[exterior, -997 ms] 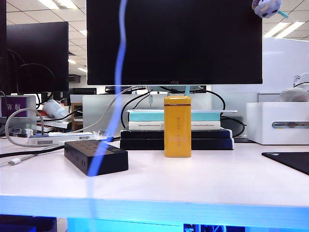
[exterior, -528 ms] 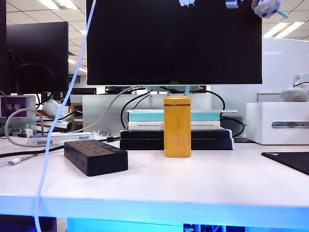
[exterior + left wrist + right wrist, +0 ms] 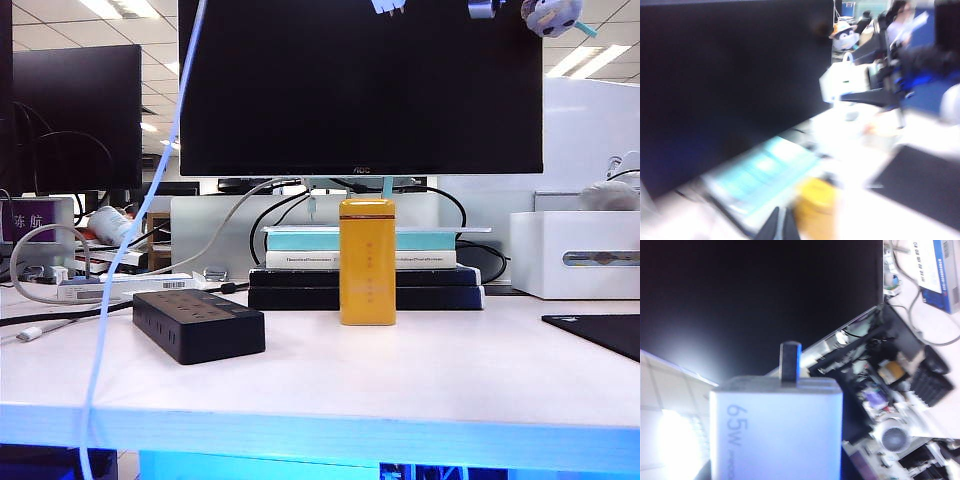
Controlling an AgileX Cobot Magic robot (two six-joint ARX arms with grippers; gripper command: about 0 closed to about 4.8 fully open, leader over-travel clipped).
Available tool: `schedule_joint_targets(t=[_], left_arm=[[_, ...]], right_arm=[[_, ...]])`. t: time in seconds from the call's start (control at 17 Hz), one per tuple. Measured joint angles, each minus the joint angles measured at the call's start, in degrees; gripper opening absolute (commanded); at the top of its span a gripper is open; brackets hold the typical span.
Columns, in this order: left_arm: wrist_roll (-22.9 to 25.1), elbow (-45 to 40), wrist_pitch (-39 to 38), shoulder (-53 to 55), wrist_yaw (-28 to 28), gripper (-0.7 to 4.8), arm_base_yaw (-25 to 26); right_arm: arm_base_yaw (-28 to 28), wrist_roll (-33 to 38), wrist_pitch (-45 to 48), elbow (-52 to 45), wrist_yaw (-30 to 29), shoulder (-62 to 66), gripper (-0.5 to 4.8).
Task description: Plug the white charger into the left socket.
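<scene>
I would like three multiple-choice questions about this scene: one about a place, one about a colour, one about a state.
1. Where does the yellow tin stand?
A. before the stacked books
B. on the floor
C. in a drawer

2. What colour is the power strip nearest the table's front edge?
A. white
B. black
C. yellow

3. What is the state of the white charger?
A. plugged in
B. lying flat
C. held aloft, unplugged

Answers:
1 A: the tin hides part of the books.
2 B: its casing is black.
3 C: the charger fills the right wrist view, prong bare, carried by the right end effector high before the monitor. The left end effector is shut and empty above the tin.
</scene>
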Motion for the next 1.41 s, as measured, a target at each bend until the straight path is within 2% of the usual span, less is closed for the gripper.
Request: schedule_joint_targets(t=[0.18,0.29,0.41,0.47,0.53,0.59,0.65,0.76,0.82,1.0,1.17,1.41], left_arm=[[1.14,0.02,8.15,7.08,-0.79,-0.05,0.02],[0.46,0.0,14.45,11.82,1.2,-0.05,-0.2],[-0.35,0.0,25.44,18.21,1.29,-0.03,-3.61],[0.96,0.0,30.47,20.76,1.03,0.24,-5.33],[2.97,0.0,33.09,21.64,-0.09,1.55,-7.58],[6.45,0.0,35.26,22.27,-2.93,3.88,-10.47],[14.01,0.0,37.4,23.32,-5.84,4.37,-13.11],[23.76,0.17,37.86,24.65,-8.55,4.37,-15.82],[27.56,0.17,37.88,24.72,-8.22,4.37,-16.72],[34.75,0.26,38.12,24.7,-8.87,4.37,-15.89],[36.57,0.26,40.09,24.7,-5.73,4.37,-16.2],[36.7,0.26,41.05,24.7,-2.19,4.36,-21.0]], right_arm=[[0.0,0.04,0.28,0.0,-1.79,0.0,1.78],[0.0,0.04,3.32,-0.04,-6.67,0.02,1.78],[0.31,0.04,10.08,0.0,-12.39,0.0,1.78],[0.35,0.04,13.07,0.02,-16.31,0.0,1.78],[0.33,0.04,14.01,0.04,-18.67,-0.04,1.78],[0.24,0.04,14.16,0.04,-21.51,-0.04,1.78],[0.81,0.04,13.62,0.02,-24.81,0.0,1.78],[2.23,0.04,12.46,0.02,-28.85,0.0,1.78],[3.32,0.04,11.82,0.02,-30.08,0.0,1.78],[4.63,0.04,9.01,0.02,-32.2,0.0,1.78],[5.29,0.04,4.52,0.02,-32.2,0.0,1.78],[5.27,0.04,2.84,0.02,-32.11,0.02,1.78]])
